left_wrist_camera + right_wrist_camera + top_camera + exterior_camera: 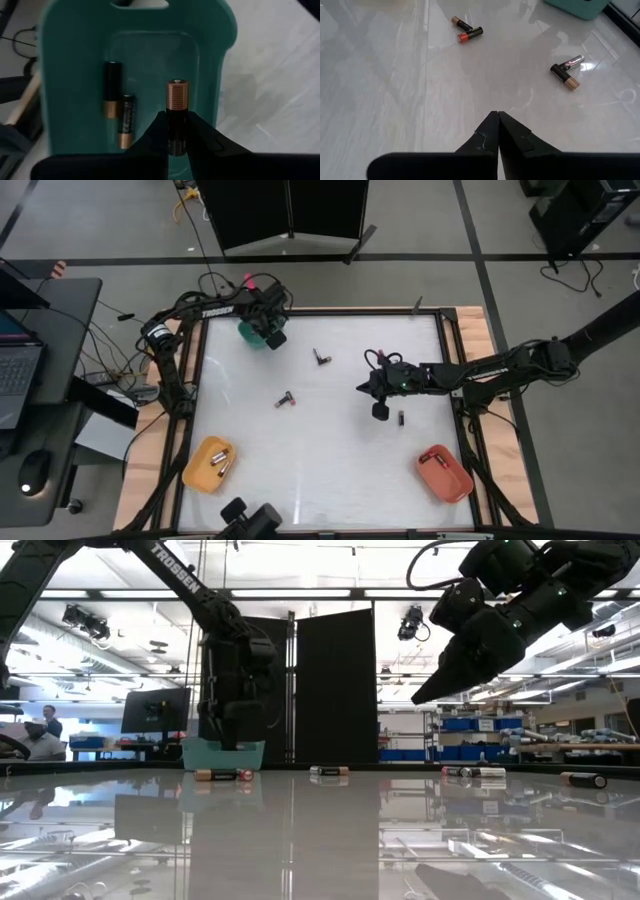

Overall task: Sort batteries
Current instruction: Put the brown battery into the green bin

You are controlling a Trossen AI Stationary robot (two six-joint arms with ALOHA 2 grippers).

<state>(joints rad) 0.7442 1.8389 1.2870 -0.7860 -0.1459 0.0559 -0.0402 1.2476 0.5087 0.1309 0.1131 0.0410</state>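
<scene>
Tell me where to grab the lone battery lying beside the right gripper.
Grip the lone battery across its mid-body, coming straight down: it lies flat with nothing touching it, so both round sides are free. The right gripper, shut, sits nearest and must open first.

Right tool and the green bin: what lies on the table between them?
High view: one battery pair lies between the right tool and the green bin; otherwise bare tabletop.

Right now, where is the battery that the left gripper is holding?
The battery sits clamped in the left gripper, above the green bin at the table's far left corner, over two batteries already lying inside.
</scene>
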